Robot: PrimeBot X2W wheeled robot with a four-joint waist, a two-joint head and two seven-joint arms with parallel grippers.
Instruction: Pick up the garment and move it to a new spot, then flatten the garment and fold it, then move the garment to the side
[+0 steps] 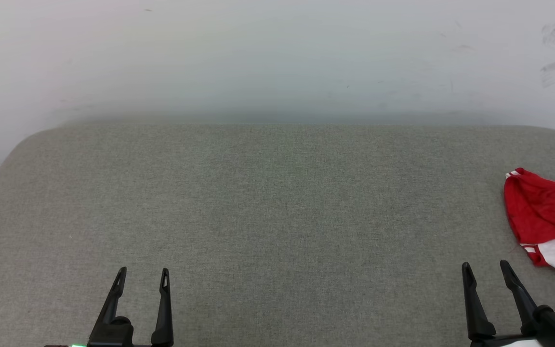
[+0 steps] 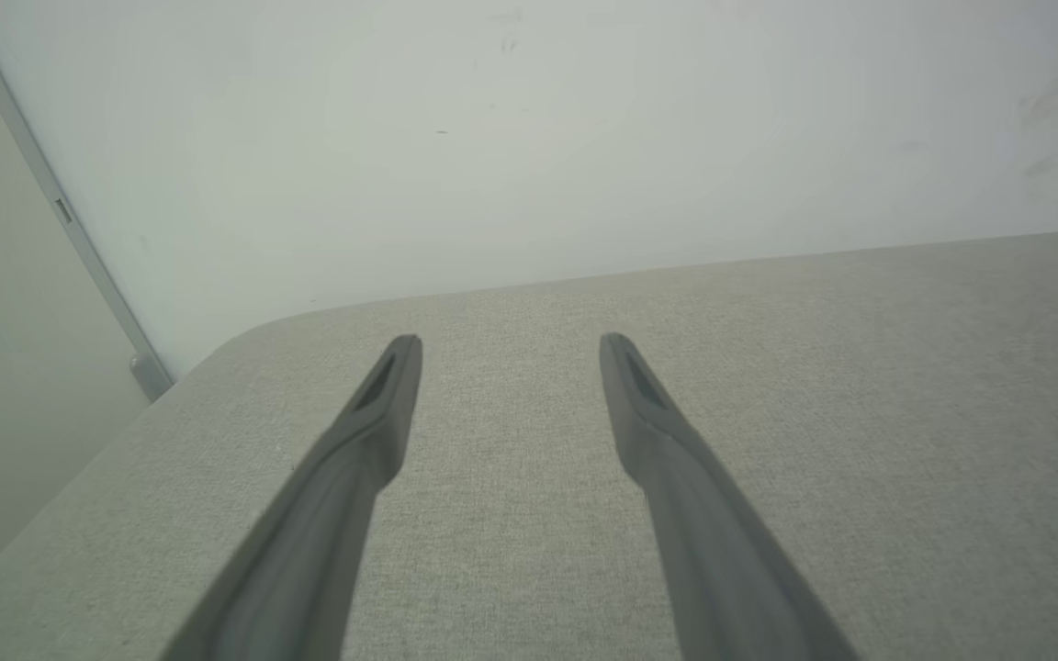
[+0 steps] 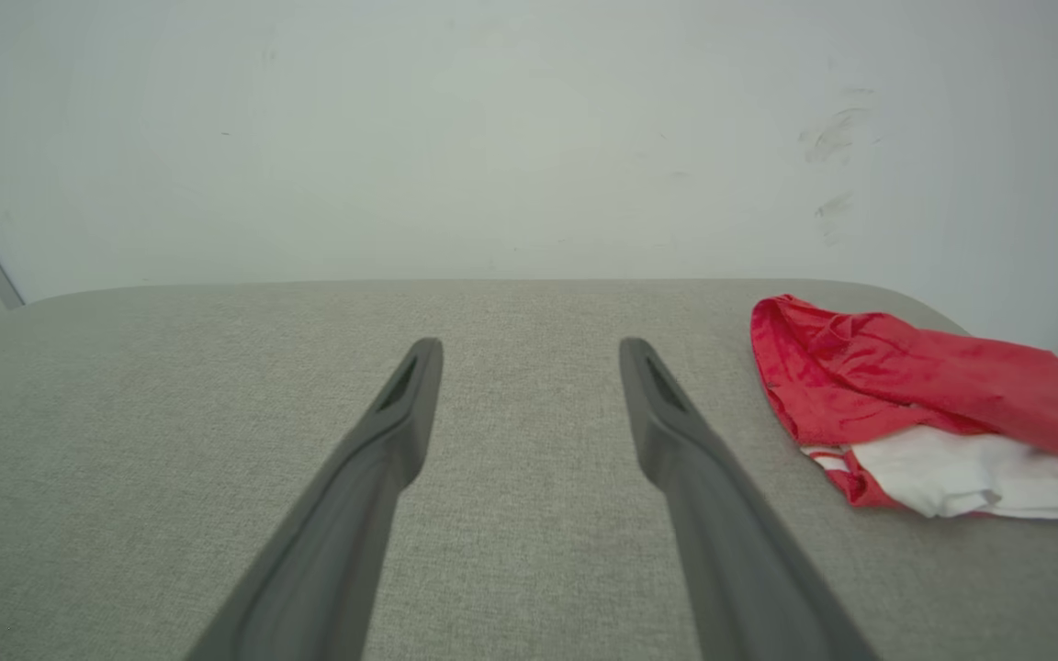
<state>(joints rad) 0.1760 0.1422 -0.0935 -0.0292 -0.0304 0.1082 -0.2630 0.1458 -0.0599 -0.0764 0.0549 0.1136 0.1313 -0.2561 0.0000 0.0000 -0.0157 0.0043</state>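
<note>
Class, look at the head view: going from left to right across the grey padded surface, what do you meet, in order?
left gripper → right gripper → garment, lying crumpled and cut off by the picture's right edge.

We find the crumpled red-and-white jersey T-shirt (image 1: 545, 217) lying on the grey fabric-covered table (image 1: 277, 202), at its right edge. Our right gripper (image 1: 484, 264) hangs just left of it and nearer us, our left gripper (image 1: 143, 271) is well apart on the left, and the pale wall (image 1: 277, 58) stands behind the table
</note>
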